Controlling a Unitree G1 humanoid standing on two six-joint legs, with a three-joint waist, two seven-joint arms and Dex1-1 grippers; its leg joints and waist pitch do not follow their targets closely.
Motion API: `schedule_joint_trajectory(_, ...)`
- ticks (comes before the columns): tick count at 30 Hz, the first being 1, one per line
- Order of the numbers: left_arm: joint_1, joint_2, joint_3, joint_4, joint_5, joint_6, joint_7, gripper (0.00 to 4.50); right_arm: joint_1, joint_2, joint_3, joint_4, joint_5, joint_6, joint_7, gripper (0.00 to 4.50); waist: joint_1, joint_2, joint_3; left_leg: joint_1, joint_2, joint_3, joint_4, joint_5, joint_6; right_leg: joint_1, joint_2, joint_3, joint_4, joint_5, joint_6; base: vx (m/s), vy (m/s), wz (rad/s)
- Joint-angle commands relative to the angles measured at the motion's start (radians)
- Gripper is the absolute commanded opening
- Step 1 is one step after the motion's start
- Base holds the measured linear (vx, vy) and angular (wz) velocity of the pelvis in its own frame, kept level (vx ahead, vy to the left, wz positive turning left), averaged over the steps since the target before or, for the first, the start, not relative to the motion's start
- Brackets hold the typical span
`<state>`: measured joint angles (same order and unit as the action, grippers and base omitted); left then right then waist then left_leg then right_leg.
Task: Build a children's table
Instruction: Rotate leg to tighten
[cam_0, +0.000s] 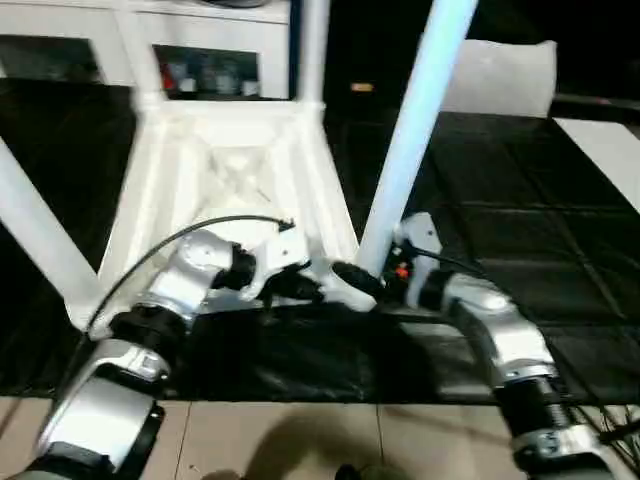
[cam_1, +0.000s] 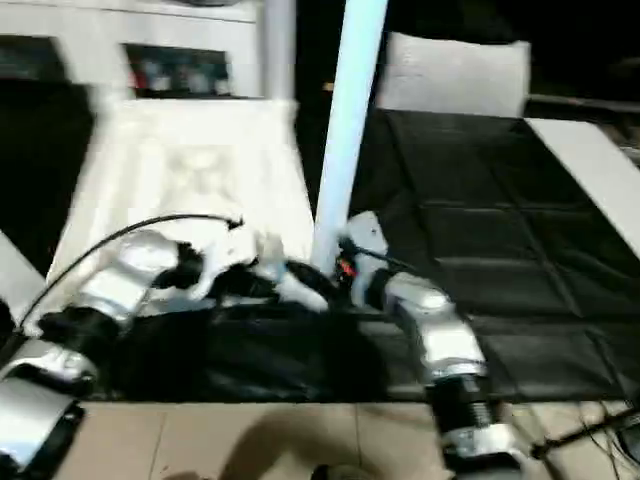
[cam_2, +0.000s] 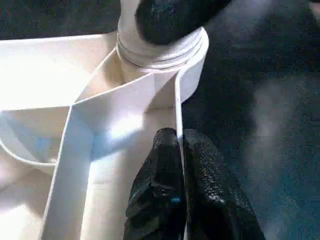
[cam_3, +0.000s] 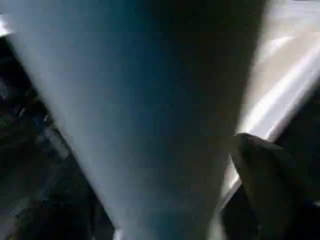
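Your tabletop (cam_0: 225, 170) lies underside up at the centre left of the head view, on a black mat (cam_0: 520, 250), ribs showing. Legs already stand in its sockets: one runs off the left edge (cam_0: 35, 235), one rises at the top centre (cam_0: 313, 50). The near-right leg (cam_0: 415, 130) slants up from the corner socket (cam_2: 160, 47) at the picture's middle.

Your left claw (cam_2: 178, 165) is pinched shut on the tabletop's thin side wall, just beside that socket. Your right claw (cam_0: 358, 277) sits at the foot of the near-right leg; one black finger (cam_3: 265, 180) lies against the tube, but you cannot tell how wide the claw stands. A white cabinet (cam_0: 150, 50) fills the upper left.
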<state>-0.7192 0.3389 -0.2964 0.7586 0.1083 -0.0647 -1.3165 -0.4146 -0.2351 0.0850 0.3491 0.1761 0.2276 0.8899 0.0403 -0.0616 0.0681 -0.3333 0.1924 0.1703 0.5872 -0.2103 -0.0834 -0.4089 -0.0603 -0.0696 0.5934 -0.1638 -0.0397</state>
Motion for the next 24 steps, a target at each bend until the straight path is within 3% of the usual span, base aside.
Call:
schedule_joint_trajectory(1, -0.012, 0.006, -0.063, 0.002, 0.003, -0.062, -0.106, 0.0, 0.017, -0.058, 0.01, -0.013, 0.032, -0.024, 0.13, 3.96, -0.003, 0.011, -0.07, 0.0, 0.042, -0.002, -0.066, -0.133, 0.067, 0.062, -0.081, 0.058, -0.061, -0.195, -0.229, 0.0, 0.0, 0.0)
schedule_joint_trajectory(5, -0.02, 0.024, -0.08, 0.018, 0.006, -0.097, -0.162, 0.0, 0.018, -0.102, 0.024, -0.005, 0.059, -0.026, 0.238, 3.96, 0.005, 0.006, -0.072, -0.006, 0.04, -0.003, -0.064, -0.118, 0.079, 0.066, -0.084, 0.057, -0.06, -0.184, -0.23, 0.0, 0.0, 0.0)
schedule_joint_trajectory(6, -0.023, 0.029, -0.086, 0.02, 0.005, -0.106, -0.18, 0.0, 0.018, -0.117, 0.033, -0.004, 0.068, -0.024, 0.279, 3.7, 0.006, 0.002, -0.072, -0.006, 0.04, -0.002, -0.063, -0.117, 0.079, 0.066, -0.084, 0.056, -0.062, -0.204, -0.224, 0.0, 0.0, 0.0)
schedule_joint_trajectory(9, -0.025, 0.032, -0.093, 0.025, 0.003, -0.126, -0.212, 0.0, 0.017, -0.137, 0.047, -0.001, 0.079, -0.024, 0.34, 3.57, 0.016, 0.003, -0.071, -0.007, 0.042, 0.0, -0.062, -0.111, 0.075, 0.066, -0.083, 0.054, -0.063, -0.242, -0.208, 0.0, 0.0, 0.0)
schedule_joint_trajectory(18, -0.024, 0.033, -0.107, 0.025, -0.001, -0.157, -0.264, 0.0, 0.001, -0.145, 0.078, 0.02, 0.086, -0.041, 0.412, 2.76, 0.031, 0.0, -0.075, -0.007, 0.044, 0.001, -0.06, -0.094, 0.068, 0.063, -0.083, 0.052, -0.056, -0.22, -0.208, 0.0, 0.0, 0.0)
schedule_joint_trajectory(24, -0.025, 0.031, -0.106, 0.03, 0.002, -0.166, -0.272, 0.0, 0.002, -0.144, 0.088, 0.012, 0.095, -0.018, 0.44, 2.24, 0.039, -0.003, -0.075, -0.007, 0.043, 0.001, -0.06, -0.084, 0.066, 0.063, -0.082, 0.052, -0.058, -0.244, -0.188, 0.0, 0.0, 0.0)
